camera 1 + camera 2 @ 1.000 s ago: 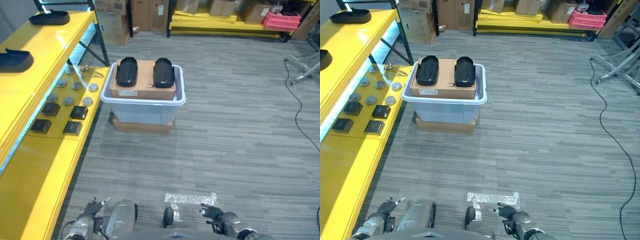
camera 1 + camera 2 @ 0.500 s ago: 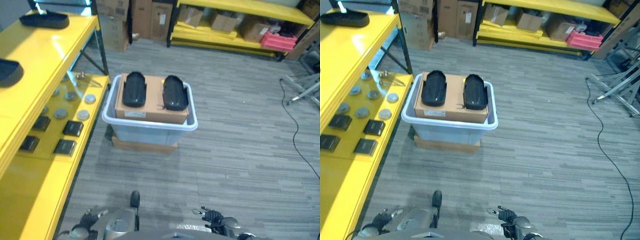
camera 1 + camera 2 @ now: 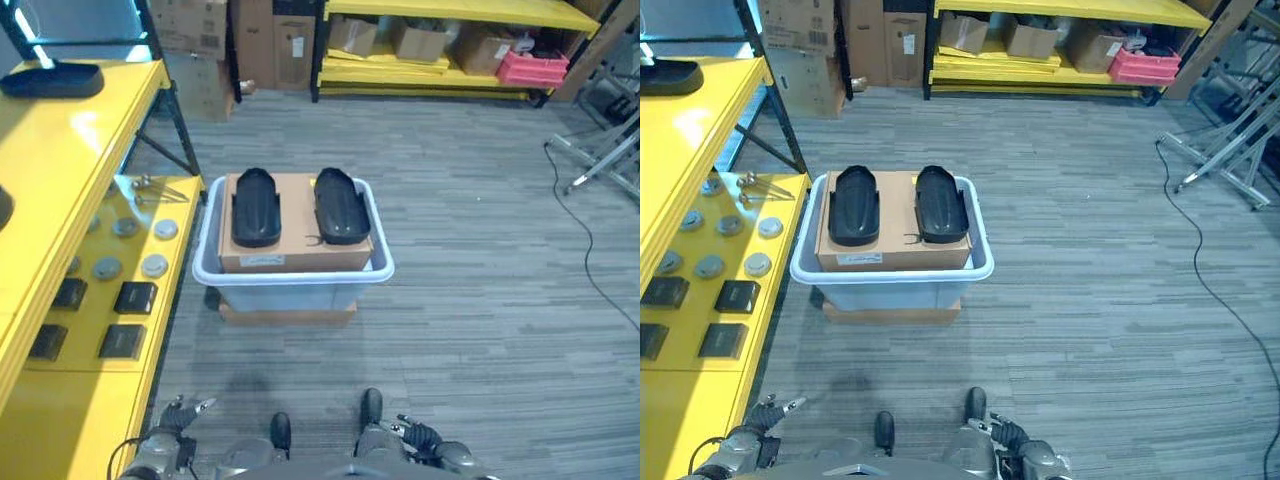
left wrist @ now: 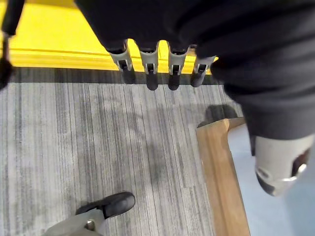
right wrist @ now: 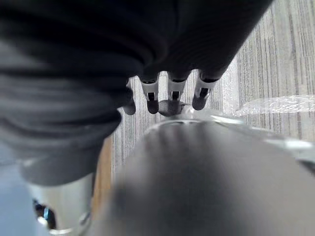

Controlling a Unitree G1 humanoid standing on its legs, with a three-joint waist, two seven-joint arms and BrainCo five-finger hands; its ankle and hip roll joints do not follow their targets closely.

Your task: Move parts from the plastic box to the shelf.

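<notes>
A pale plastic box (image 3: 381, 264) stands on the floor ahead, resting on a flat wooden base (image 3: 287, 314). Inside it a cardboard carton (image 3: 296, 250) carries two black moulded parts, one on the left (image 3: 256, 206) and one on the right (image 3: 340, 204). The yellow shelf (image 3: 60, 160) runs along my left; a similar black part (image 3: 50, 79) lies on its upper level. My left hand (image 3: 172, 420) hangs low near the shelf's edge, fingers (image 4: 150, 61) straight and empty. My right hand (image 3: 420, 435) hangs low on the other side, fingers (image 5: 173, 91) relaxed, holding nothing.
The shelf's lower level (image 3: 110, 300) carries several round metal discs (image 3: 155, 265) and black square blocks (image 3: 134, 297). Yellow racking with cardboard boxes (image 3: 430, 40) and a pink crate (image 3: 533, 66) lines the back. A metal frame (image 3: 600, 140) stands at the right.
The whole picture has shifted, so the camera has moved; the plastic box now shows squarer and more central. Both hands stay low and empty.
</notes>
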